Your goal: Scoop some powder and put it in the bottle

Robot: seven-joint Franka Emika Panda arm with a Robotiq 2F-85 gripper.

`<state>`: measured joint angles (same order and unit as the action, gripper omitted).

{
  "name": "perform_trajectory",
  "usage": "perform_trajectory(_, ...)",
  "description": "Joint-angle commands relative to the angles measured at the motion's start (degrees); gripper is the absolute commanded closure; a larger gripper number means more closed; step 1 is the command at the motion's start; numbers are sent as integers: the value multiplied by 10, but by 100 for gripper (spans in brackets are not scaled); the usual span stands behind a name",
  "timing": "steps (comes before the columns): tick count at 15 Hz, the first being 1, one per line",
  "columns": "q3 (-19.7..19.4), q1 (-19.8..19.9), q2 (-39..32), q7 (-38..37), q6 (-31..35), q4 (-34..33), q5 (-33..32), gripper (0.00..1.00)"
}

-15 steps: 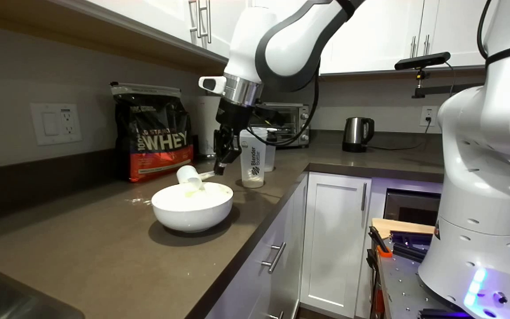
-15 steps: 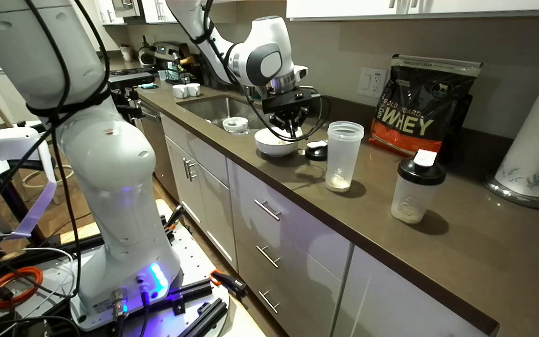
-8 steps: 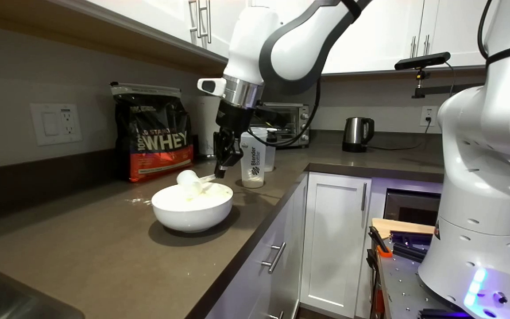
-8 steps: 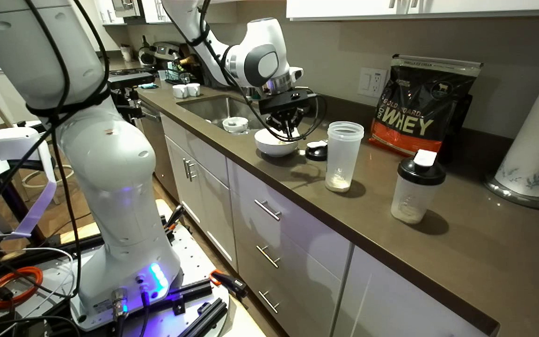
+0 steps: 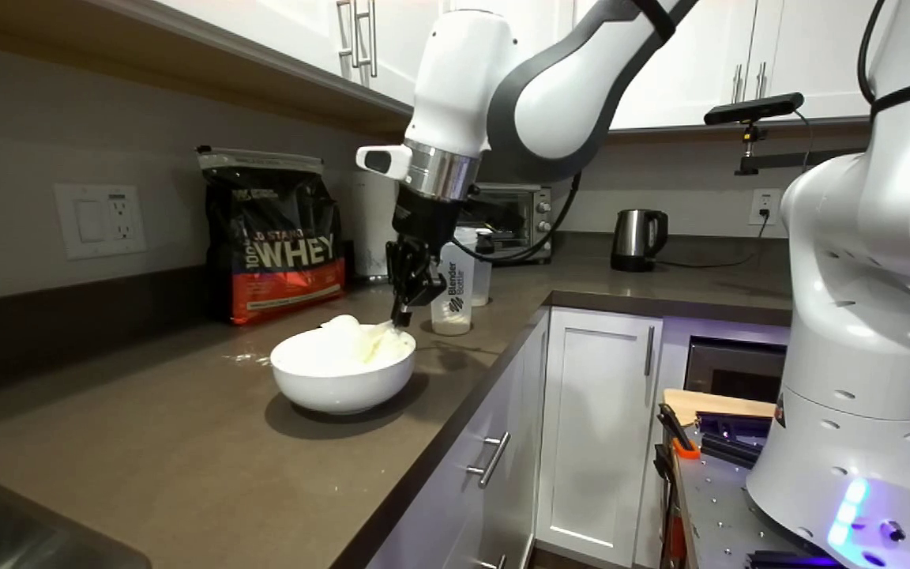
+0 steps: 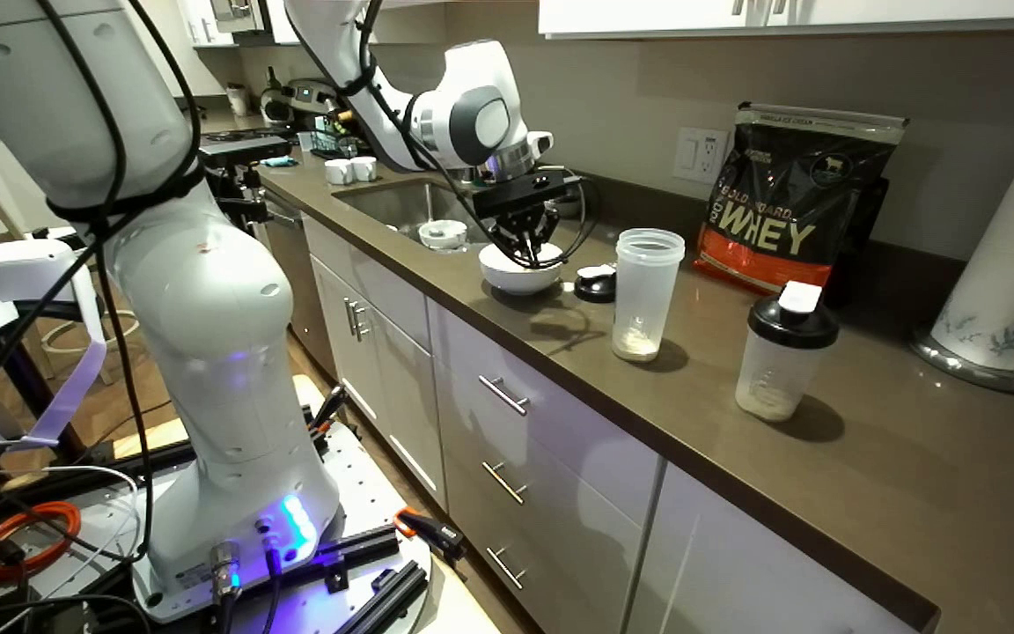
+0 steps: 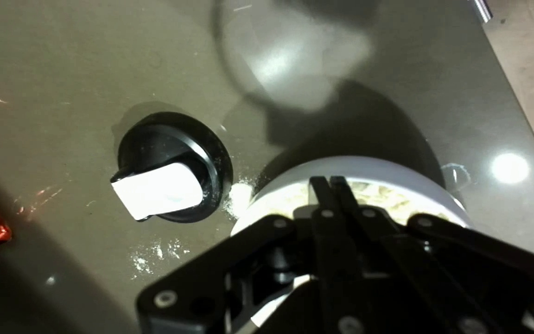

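A brown kitchen tabletop (image 6: 894, 493) is being shared by a part-filled translucent bottle (image 6: 648, 291) and a bowl (image 5: 342, 385) of powder (image 7: 383, 198). A scoop (image 5: 343, 325) is being gripped by the tool (image 7: 329, 181).

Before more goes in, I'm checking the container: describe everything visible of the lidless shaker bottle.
The bottle is tall, translucent and plastic-looking, tapering toward its base, with a ridged, lidless rim and dark "Blender Bottle" lettering running up its side. A pale powder-like layer lies at the bottom. It stands upright on the counter, between the bowl and the lidded shaker; nothing else visibly touches it.
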<state>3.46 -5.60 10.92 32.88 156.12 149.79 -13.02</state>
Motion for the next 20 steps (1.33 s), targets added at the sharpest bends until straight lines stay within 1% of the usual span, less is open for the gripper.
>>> perform_trajectory(1, 6, -2, 24, -27, 0, 20, -25, 99)
perform_trajectory(6, 2, -2, 28, -40, 10, 17, -21, 99)
perform_trajectory(9, 5, 7, 32, -63, 21, 15, -40, 99)
perform_trajectory(13, 18, 29, 33, -120, 53, 16, -108, 99)
perform_trajectory(15, 30, 47, 33, -160, 68, 16, -161, 99)
perform_trajectory(17, 42, 63, 31, -198, 72, 15, -208, 99)
perform_trajectory(20, 54, 73, 28, -240, 68, 15, -253, 99)
